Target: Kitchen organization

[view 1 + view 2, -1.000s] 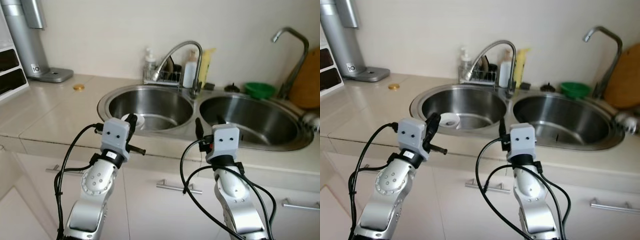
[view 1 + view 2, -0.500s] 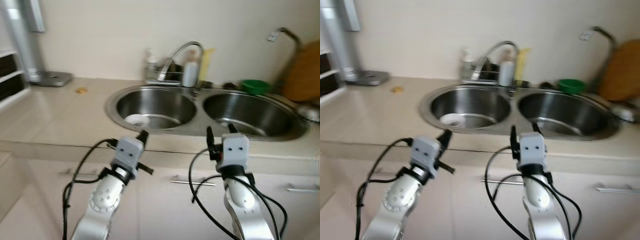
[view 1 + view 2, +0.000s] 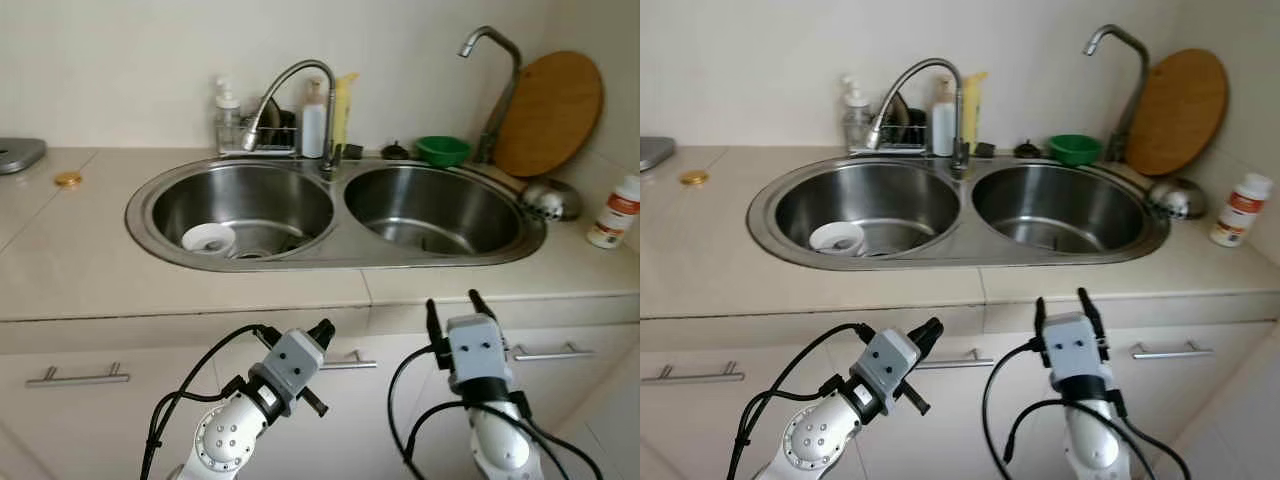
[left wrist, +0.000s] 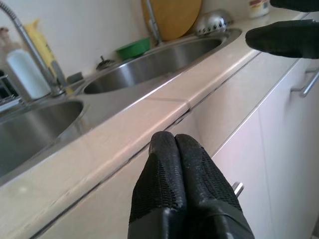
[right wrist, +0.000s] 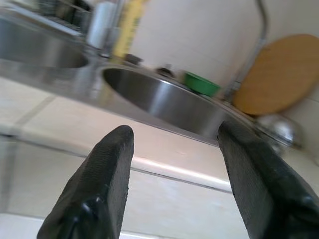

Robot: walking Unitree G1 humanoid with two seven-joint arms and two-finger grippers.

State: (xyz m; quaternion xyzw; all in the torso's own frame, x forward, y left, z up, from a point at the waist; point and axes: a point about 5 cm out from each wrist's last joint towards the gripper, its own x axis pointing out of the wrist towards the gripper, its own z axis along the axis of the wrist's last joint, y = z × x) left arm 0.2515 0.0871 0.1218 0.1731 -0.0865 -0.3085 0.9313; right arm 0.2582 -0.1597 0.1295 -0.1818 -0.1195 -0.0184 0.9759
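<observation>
A double steel sink (image 3: 335,245) is set in the beige counter. A white bowl (image 3: 208,238) lies in its left basin. A green bowl (image 3: 443,150), a round wooden board (image 3: 548,112) and a steel ladle (image 3: 545,198) sit at the back right. A white bottle with a red label (image 3: 612,212) stands at the far right. My left gripper (image 3: 322,331) is shut and empty, held below the counter edge in front of the cabinet. My right gripper (image 3: 452,305) is open and empty, also in front of the cabinet, under the right basin.
Soap bottles and a rack (image 3: 262,128) stand behind the left basin beside a curved tap (image 3: 290,85). A second tap (image 3: 492,70) rises at the right. A small gold lid (image 3: 68,179) lies on the counter at left. Cabinet handles (image 3: 78,377) run below the counter.
The camera has turned to the right and pulled back, so the sink sits further left. Both grippers now hang lower, below the counter edge. The left gripper is still shut.
</observation>
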